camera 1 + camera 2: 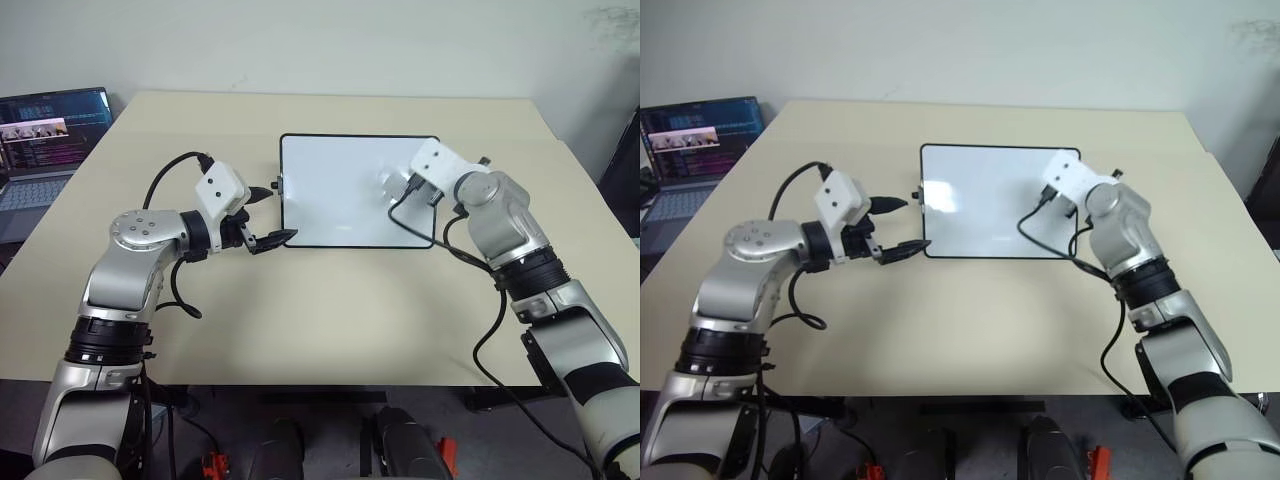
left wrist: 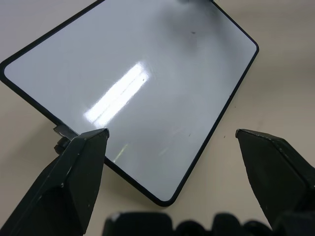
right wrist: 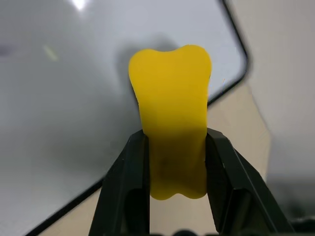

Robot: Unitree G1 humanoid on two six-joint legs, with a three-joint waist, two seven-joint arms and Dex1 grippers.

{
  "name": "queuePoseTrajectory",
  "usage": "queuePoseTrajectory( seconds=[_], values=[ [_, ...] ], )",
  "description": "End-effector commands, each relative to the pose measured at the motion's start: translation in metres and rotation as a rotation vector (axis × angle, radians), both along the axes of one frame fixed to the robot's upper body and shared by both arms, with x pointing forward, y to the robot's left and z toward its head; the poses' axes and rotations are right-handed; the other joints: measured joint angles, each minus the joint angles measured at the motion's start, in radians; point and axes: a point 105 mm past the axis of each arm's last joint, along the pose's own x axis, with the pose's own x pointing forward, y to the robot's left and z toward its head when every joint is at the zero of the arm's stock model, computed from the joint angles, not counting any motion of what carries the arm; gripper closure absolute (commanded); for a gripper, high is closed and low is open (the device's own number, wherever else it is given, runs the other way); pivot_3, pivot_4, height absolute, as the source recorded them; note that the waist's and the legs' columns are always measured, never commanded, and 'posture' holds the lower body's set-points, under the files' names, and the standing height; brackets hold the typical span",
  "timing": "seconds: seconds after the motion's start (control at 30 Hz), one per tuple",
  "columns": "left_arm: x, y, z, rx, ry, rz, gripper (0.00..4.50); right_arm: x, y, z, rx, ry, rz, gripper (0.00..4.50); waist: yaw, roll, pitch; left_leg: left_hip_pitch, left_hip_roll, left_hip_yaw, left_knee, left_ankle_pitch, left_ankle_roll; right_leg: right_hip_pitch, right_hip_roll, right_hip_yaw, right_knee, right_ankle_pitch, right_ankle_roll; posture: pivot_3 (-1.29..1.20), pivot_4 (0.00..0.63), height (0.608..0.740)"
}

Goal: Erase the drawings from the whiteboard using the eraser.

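Right wrist view: right gripper (image 3: pixel 174 147) is squeezing yellow eraser (image 3: pixel 172 118) btw both fingers, holding it over right part of whiteboard (image 1: pixel 340 190), near its edge. Whiteboard is lying flat on beige table (image 1: pixel 330 310), surface looking clean, no blue marks visible. Left gripper (image 1: pixel 272 214) is standing wide open w/ nothing inside, just beside board's left edge by small knob (image 1: pixel 276 187). Laptop (image 1: pixel 45 140) is sitting at table's far-left corner.

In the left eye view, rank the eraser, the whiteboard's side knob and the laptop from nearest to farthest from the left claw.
1. The side knob on the whiteboard, at its left edge, sits right by the open left claw.
2. The yellow eraser, clamped in the right claw over the board's right part.
3. The laptop, off at the table's far left.
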Motion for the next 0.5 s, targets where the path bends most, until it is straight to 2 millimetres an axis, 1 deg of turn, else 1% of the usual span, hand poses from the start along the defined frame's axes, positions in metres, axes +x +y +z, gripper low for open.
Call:
queuePoseTrajectory(
  seconds=[0.03,0.17,0.27,0.37,0.43,0.5],
  values=[
    [-0.002,0.001,0.014,0.006,-0.05,-0.005,0.0,-0.018,0.018,-0.026,-0.06,0.136,0.155,3.39,0.0,0.0,0.0,0.0,0.0,0.0,0.0,0.0,0.0,0.0,0.0,0.0,0.0,0.0,0.0,0.0,0.15,0.74],
    [-0.001,0.001,0.014,0.008,-0.051,-0.004,0.0,-0.034,0.027,-0.039,-0.102,0.214,0.267,3.39,0.003,0.0,0.0,0.0,0.0,0.0,0.0,0.0,0.0,0.0,0.0,0.0,0.0,-0.002,0.004,0.0,0.15,0.74],
    [-0.001,0.0,0.015,0.008,-0.053,-0.007,0.0,-0.04,0.031,-0.041,-0.107,0.236,0.309,3.39,0.003,0.0,0.0,0.0,0.0,0.0,0.0,0.0,0.0,0.0,0.0,0.0,0.0,-0.002,0.004,0.0,0.15,0.74],
    [0.0,0.0,0.015,0.008,-0.055,-0.008,0.0,-0.034,0.027,-0.035,-0.091,0.204,0.257,3.39,0.003,0.0,0.0,0.0,0.0,0.0,0.0,0.0,0.0,0.0,0.0,0.0,0.0,-0.002,0.003,0.0,0.15,0.74],
    [0.0,0.0,0.015,0.008,-0.055,-0.009,0.0,-0.026,0.022,-0.027,-0.078,0.16,0.207,3.39,0.003,0.0,0.0,0.0,0.0,0.0,0.0,0.0,0.0,0.0,0.0,0.0,0.0,-0.001,0.002,0.0,0.15,0.74],
    [0.0,-0.001,0.015,0.008,-0.055,-0.01,0.0,-0.013,0.016,-0.012,-0.035,0.079,0.121,3.39,0.002,0.0,0.0,0.0,0.0,0.0,0.0,0.0,0.0,0.0,0.0,0.0,0.0,-0.001,0.002,0.0,0.15,0.74]
  ],
)
